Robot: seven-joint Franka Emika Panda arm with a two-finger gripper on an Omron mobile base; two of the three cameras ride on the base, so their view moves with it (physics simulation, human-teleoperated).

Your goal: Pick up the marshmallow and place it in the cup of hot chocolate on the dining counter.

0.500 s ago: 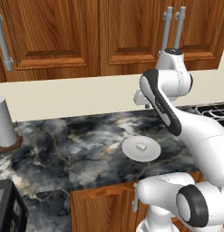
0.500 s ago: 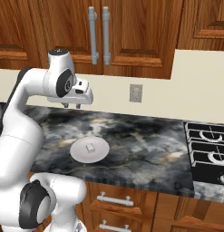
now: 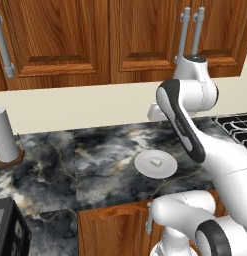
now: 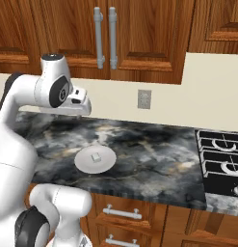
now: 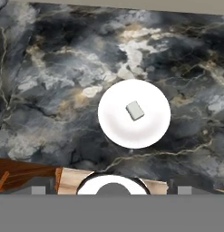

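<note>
**Hovering above the plate, marshmallow untouched**

Left base view: small white soft block of marshmallow (image 3: 156, 162) lies near the middle of a flat round white plate (image 3: 145, 169). Plate sits on the black-and-grey marbled stone desk (image 3: 95, 160), near its front edge, above a wooden drawer front. White arm bends up from lower right; its wrist reaches over the back of the desk, well above the plate. Tall white paper-towel roll (image 3: 5, 134) stands upright on a brown holder at the far left. Dark stove grates (image 3: 237, 127) at the right edge. Wooden wall cabinets with grey bar handles (image 3: 189, 30) behind.

Right base view: tool (image 4: 82, 110) hangs high over the desk, up and left of the plate, clear of it. Its fingers are hidden under the hand, so I cannot tell how wide they stand. Marshmallow on plate centre. Grey wall outlet (image 4: 144, 99) on the cream backsplash; stove grates to the right.

Hand view: looking down at plate and marshmallow, block slightly skewed, resting flat. Finger tips are barely visible at the bottom; gap unreadable.
</note>
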